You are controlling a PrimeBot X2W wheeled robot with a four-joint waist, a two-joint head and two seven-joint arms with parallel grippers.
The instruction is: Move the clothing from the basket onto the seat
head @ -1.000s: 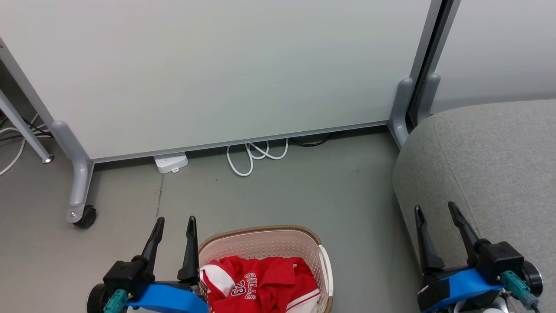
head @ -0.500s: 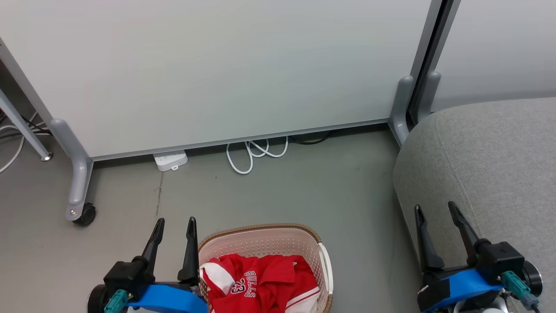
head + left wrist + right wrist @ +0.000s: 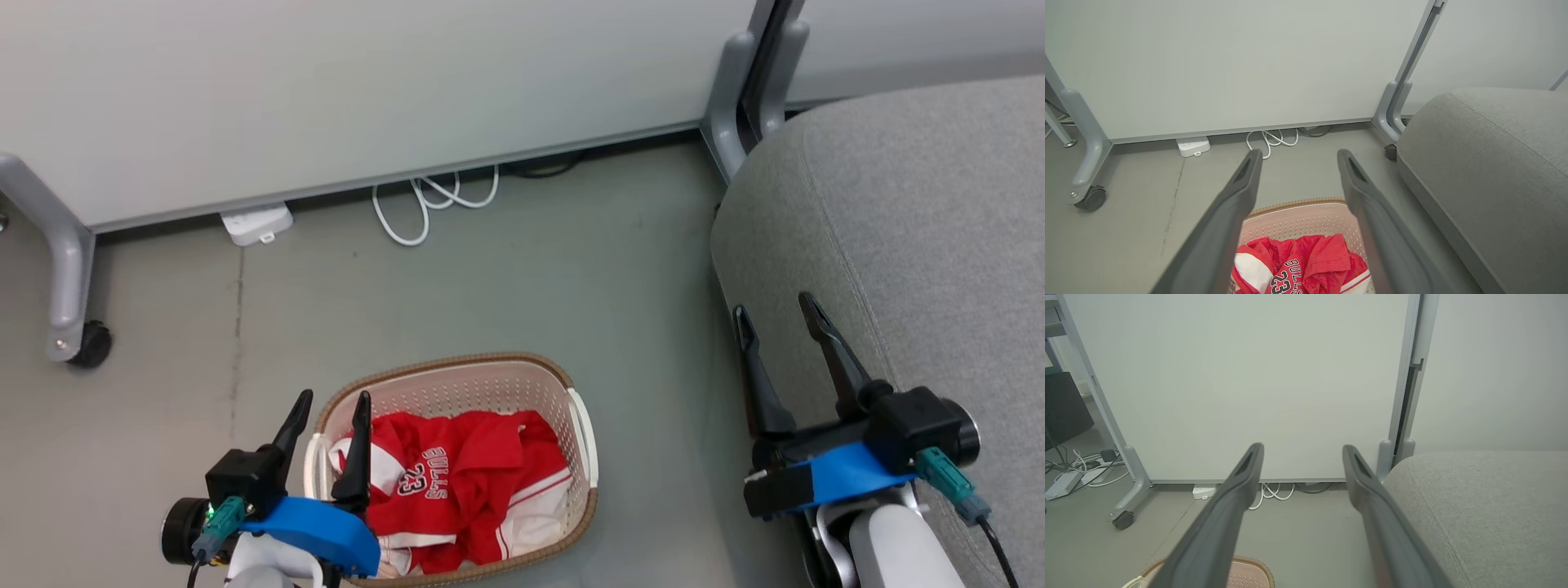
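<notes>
Grey smooth flooring [image 3: 506, 269] is spread across the middle of the head view. It is bounded along the top of the frame by a pale white partition panel [image 3: 326, 82] on grey castored legs [image 3: 65, 261]. A white power strip [image 3: 257, 223] and a looped white cable [image 3: 424, 200] are laid under the panel.

At the lower centre a cream-white perforated plastic laundry basket with a brown woven-look rim [image 3: 445, 359] is stood on the floor. The red basketball clothing with white trim [image 3: 522, 457] is heaped inside it, wholly within the rim. The large grey fabric-upholstered seat cushion [image 3: 922, 245] is found at the right of the frame, apart from the basket. No garment is seen on the part of it that is shown.

The task is therefore judged to be at its start: nothing is moved yet, and the whole red heap is left to be lifted across.

The left gripper [image 3: 335, 398] is held at the lower left, over the basket's left edge, with its jaws spread wide and nothing gripped. The right gripper [image 3: 774, 305] is held at the lower right against the seat's edge, likewise wide and empty.

"BULLS" and "23" are read in white lettering on the uppermost jersey [image 3: 424, 478]; no other writing can be made out.
</notes>
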